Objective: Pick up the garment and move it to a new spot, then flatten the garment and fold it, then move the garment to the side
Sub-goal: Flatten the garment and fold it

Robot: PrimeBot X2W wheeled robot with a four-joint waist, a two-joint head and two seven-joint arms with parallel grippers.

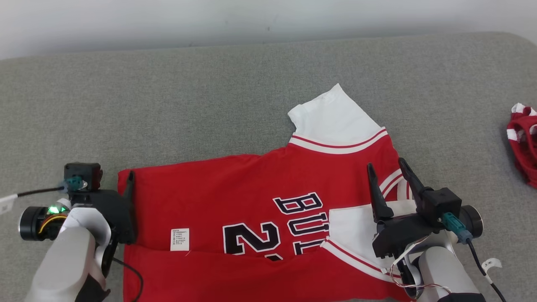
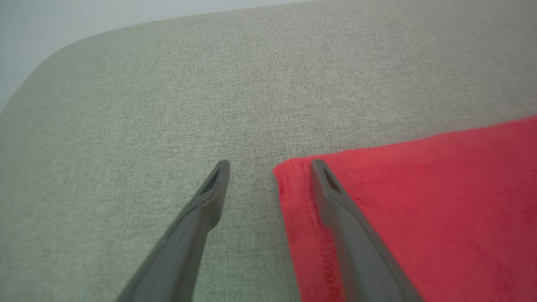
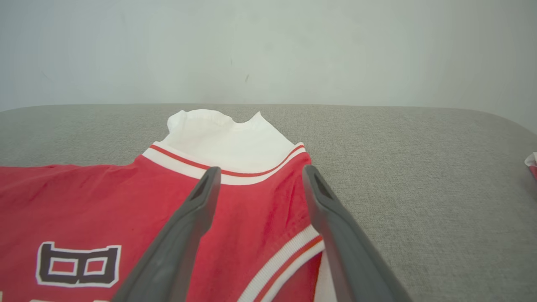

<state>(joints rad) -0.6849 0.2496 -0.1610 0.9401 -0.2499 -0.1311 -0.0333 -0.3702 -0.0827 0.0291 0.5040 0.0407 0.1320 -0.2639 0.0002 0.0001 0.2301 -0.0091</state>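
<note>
In the lower left of the head view, the left gripper [image 1: 126,197] hung with its two dark fingers apart, holding nothing, one finger beside the left hem of the red jersey [image 1: 235,188] and one over it. In the lower right, the right gripper [image 1: 386,165] also stood wide apart and empty, its fingers above the collar end of the jersey. The jersey lay spread across the middle and bottom of the frame on a grey cushion [image 1: 209,105]. Its near edge looked turned over onto the front, showing a white label [image 1: 180,239] and part-covering the black lettering, with one white sleeve tucked in. Farther up, the other white sleeve [image 1: 331,117] stuck out flat. At the far right edge lay another red and white cloth [image 1: 522,142], well apart. A pale wall [image 1: 251,21] ran along the top. The jersey seemed placed, flattened and part-folded; more folding and the move aside appeared to remain.
</note>
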